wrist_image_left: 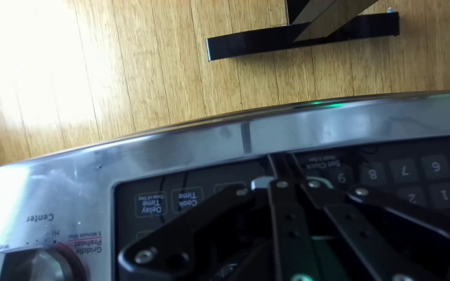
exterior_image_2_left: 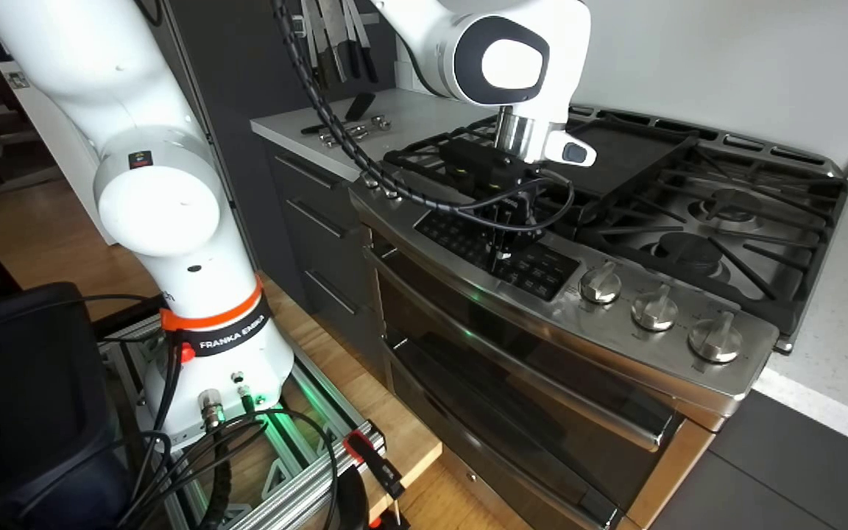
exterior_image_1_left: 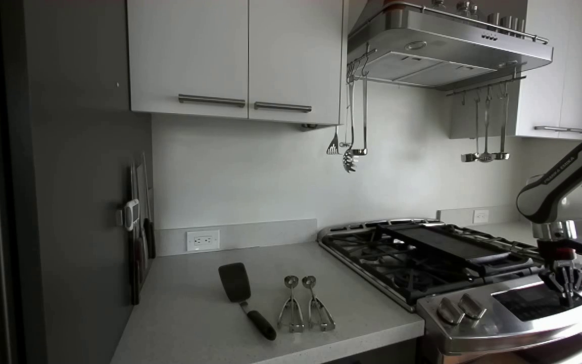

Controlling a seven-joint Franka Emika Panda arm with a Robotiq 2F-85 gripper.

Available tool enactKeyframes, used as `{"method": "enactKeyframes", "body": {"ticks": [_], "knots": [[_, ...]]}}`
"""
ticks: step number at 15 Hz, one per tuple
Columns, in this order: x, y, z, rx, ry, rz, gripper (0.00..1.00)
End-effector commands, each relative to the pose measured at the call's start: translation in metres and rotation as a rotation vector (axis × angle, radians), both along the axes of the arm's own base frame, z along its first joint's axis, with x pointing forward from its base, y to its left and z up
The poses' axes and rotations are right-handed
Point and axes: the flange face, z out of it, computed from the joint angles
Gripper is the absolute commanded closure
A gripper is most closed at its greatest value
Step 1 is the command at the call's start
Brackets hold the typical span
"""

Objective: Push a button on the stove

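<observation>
The stove is a stainless-steel range in both exterior views, and its steel front edge shows in the wrist view. Its dark control panel carries flat printed buttons. In the wrist view the panel shows number buttons such as 8 and a Cook Time button. My gripper is shut with nothing between its fingertips and points down at the panel, left of the 9. I cannot tell whether the tips touch it; the fingers hide the spot beneath.
Silver knobs flank the panel. Black grates and a griddle lie behind it. The steel hood hangs above. A spatula and two scoops lie on the counter.
</observation>
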Motion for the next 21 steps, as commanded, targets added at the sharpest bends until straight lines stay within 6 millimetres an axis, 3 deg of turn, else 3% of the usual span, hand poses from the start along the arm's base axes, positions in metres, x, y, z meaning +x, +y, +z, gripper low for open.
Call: {"method": "enactKeyframes", "body": {"ticks": [1, 11, 15, 21], "knots": [[0.003, -0.001, -0.006, 0.000, -0.010, -0.015, 1.00], [0.006, -0.009, -0.015, 0.005, 0.013, -0.001, 1.00], [-0.008, 0.002, 0.012, 0.011, -0.013, 0.030, 1.00], [-0.046, 0.011, 0.063, -0.005, -0.020, 0.043, 1.00]]}}
